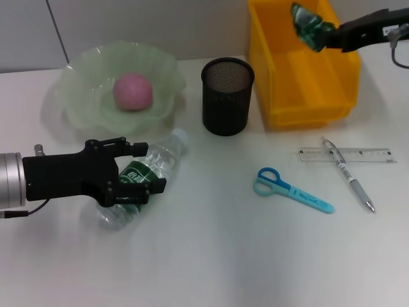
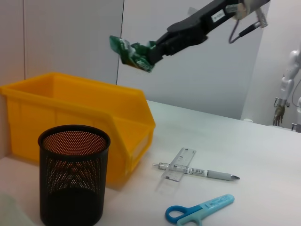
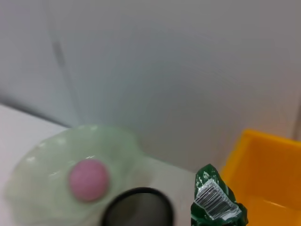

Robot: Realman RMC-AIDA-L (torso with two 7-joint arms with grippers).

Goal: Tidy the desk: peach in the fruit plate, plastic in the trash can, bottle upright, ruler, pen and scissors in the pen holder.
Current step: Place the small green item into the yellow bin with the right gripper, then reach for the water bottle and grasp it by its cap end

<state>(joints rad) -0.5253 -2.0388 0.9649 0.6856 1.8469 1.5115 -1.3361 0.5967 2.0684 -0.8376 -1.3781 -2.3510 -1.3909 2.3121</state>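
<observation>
A clear bottle with a green label lies on its side on the desk. My left gripper is open, its fingers in the air above the bottle. Above the yellow trash can, my right gripper is shut on a crumpled green plastic wrapper, which also shows in the left wrist view. The pink peach rests in the pale green fruit plate. The black mesh pen holder stands empty. A clear ruler, a pen across it and blue scissors lie on the right.
The pen holder stands between the fruit plate and the trash can. A white wall runs behind the desk. Bare tabletop stretches along the front, below the bottle and the scissors.
</observation>
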